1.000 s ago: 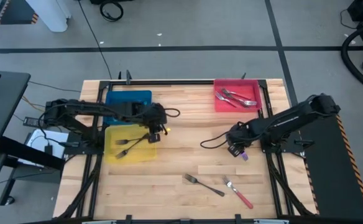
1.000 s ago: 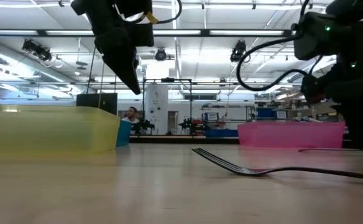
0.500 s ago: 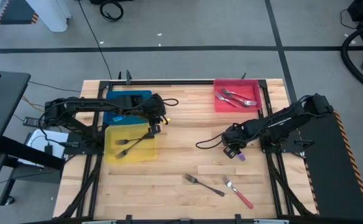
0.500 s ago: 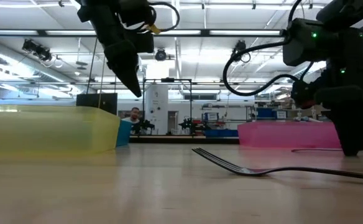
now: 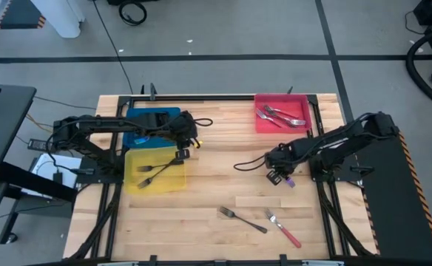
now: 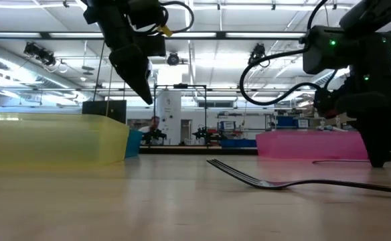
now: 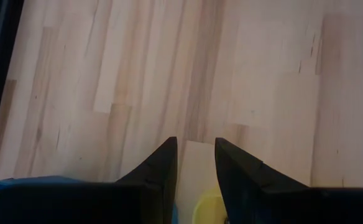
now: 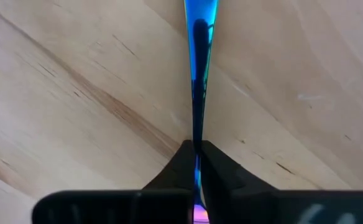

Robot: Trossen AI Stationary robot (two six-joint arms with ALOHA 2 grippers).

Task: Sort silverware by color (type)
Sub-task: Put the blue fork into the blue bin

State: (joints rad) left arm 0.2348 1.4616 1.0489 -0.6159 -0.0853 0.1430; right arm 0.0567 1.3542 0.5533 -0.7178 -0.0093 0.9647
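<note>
My right gripper (image 8: 196, 157) stands at the table's right middle, also visible in the high view (image 5: 278, 176), pointing down and shut on a shimmering blue piece of silverware (image 8: 197, 74); its purple end (image 5: 291, 182) shows beside the hand. My left gripper (image 7: 196, 155) hangs open over the wood by the far right corner of the yellow tray (image 5: 136, 161), nothing between its fingers. A dark fork (image 5: 243, 220) and a red-handled fork (image 5: 285, 230) lie flat near the front edge. My right gripper pinches the blue piece's thin shaft (image 8: 197, 134) between its two fingers, which come from above and point down, one on each side of it. The piece lies flat on the wood and runs away from the fingers; which end they hold, the hand hides.
A red tray (image 5: 262, 124) at the far right holds several forks. The yellow tray holds dark forks (image 5: 154, 174), and a blue tray (image 5: 155, 117) sits behind it. Bare wood lies between the two arms. A cable (image 5: 249, 165) loops by my right hand.
My right gripper has sunk to the table and drifted slightly toward the left edge. My left gripper has swung a little toward the far edge, staying up above the trays' corner.
</note>
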